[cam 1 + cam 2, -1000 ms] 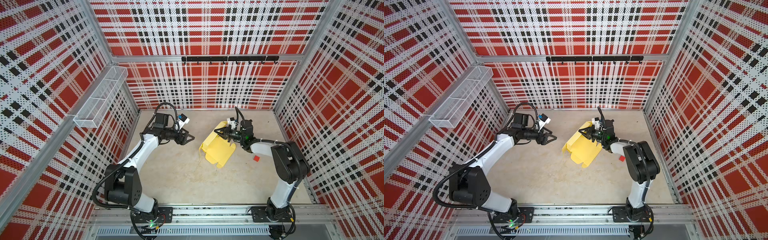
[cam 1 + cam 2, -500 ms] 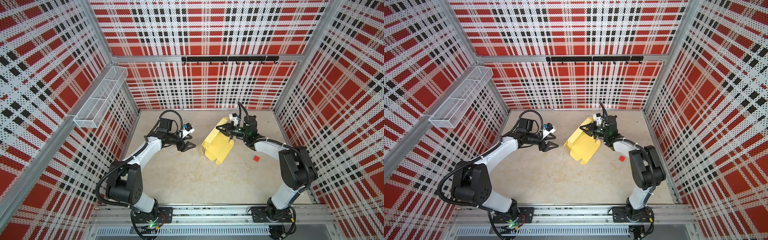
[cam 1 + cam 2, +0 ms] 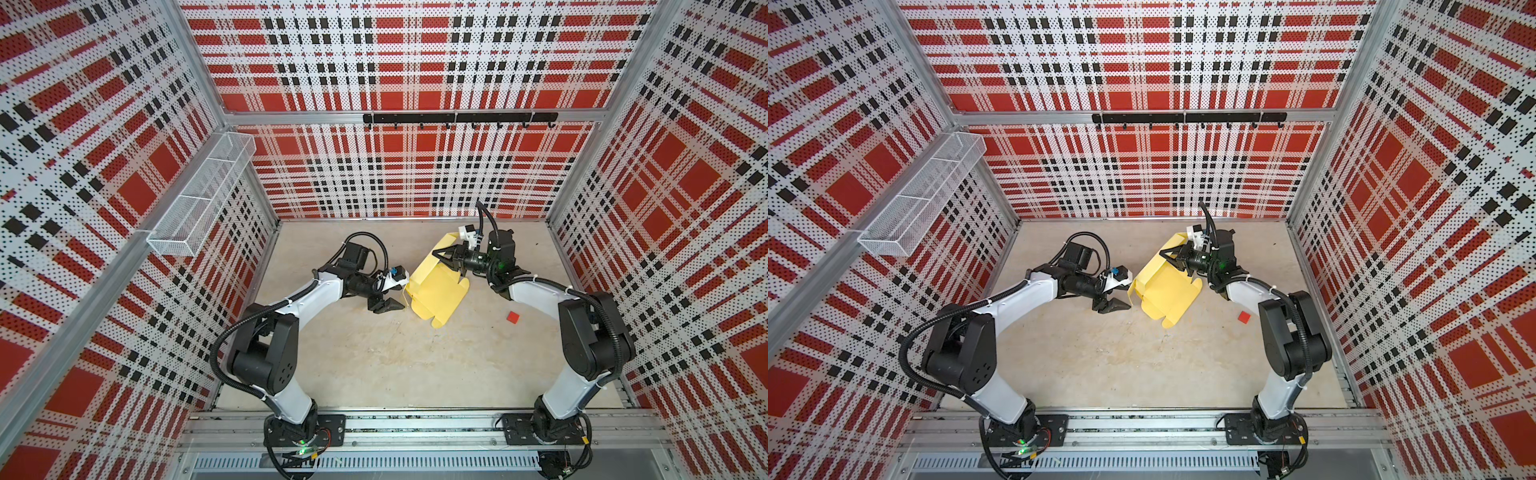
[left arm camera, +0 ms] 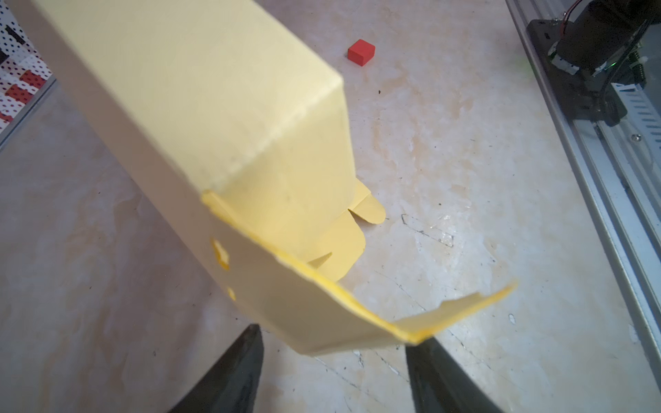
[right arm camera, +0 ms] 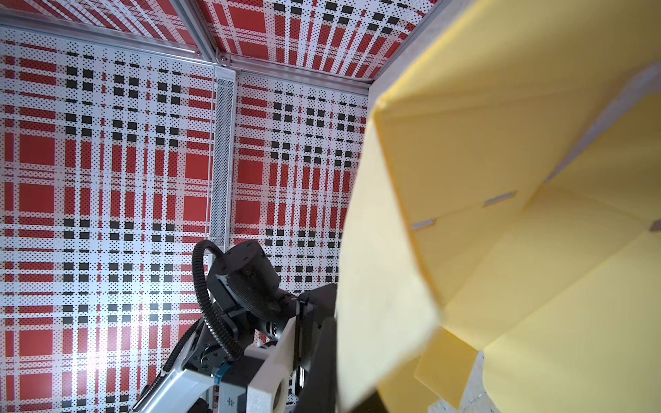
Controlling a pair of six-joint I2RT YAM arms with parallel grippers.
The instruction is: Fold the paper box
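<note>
Right gripper (image 3: 445, 258) is clamped on the far upper edge of the paper box (image 3: 436, 291) in both top views. It holds the pale yellow card tilted over the middle of the table (image 3: 374, 353), presumably to offer its left side for folding. Left gripper (image 3: 400, 297), jaws apart, sits just beside that left edge (contact is hard to judge from above).

Left wrist view adds what those miss. The spread fingers (image 4: 232, 375) flank a loose flap (image 4: 322, 314), rounded tabs (image 4: 370, 212) hang at the box's low end, and a red cube (image 4: 361, 53) lies on the table further right.

Right wrist view shows only the box's creased, slotted inside, with the left arm (image 5: 250, 286) beyond.
</note>
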